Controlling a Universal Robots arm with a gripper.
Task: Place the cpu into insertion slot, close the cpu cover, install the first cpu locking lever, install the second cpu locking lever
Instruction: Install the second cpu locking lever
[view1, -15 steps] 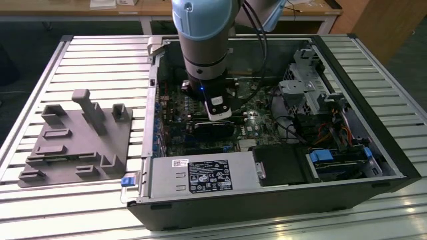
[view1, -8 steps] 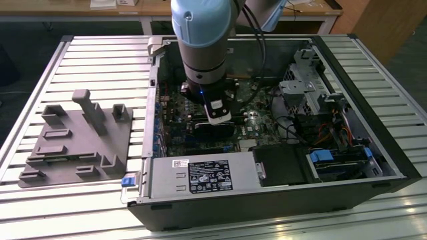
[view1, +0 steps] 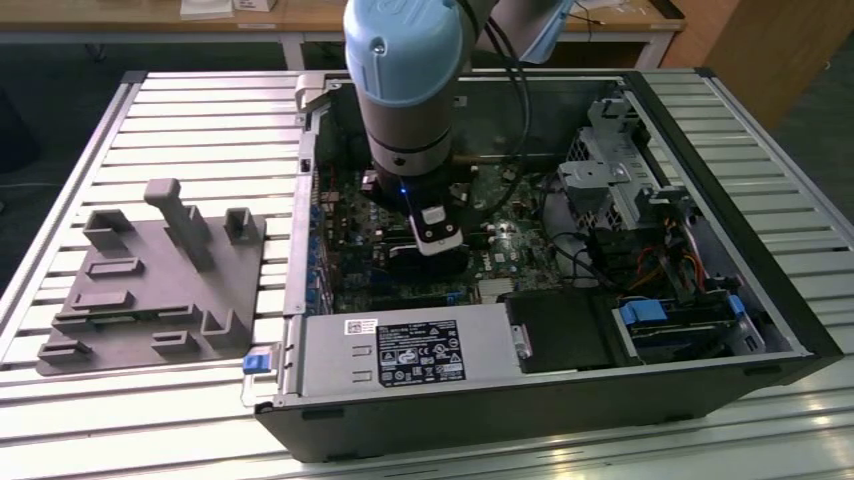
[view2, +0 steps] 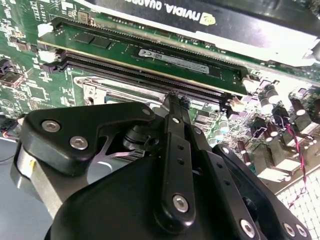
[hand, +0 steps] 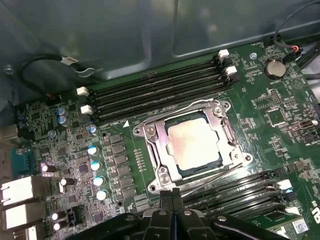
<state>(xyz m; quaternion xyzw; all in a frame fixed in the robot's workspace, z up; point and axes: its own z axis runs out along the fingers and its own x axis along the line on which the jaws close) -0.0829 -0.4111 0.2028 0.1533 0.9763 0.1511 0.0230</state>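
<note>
Sitting at the centre of the first wrist view, the cpu (hand: 194, 145) lies seated in the insertion slot (hand: 172, 172), with the cpu cover (hand: 152, 137) framing it, closed down. Long memory slots (hand: 160, 92) run just above it, a row of blue-topped capacitors (hand: 96, 172) to its left. The hand (hand: 172, 197), fingers pressed together, pokes in at the bottom edge, near the socket's lower corner. In the exterior view the arm (view1: 407, 90) reaches straight down into the open computer case (view1: 534, 400), hiding the socket; a grey fixture block (view1: 147, 290) lies on the slatted worktop (view1: 200, 120) at left
</note>
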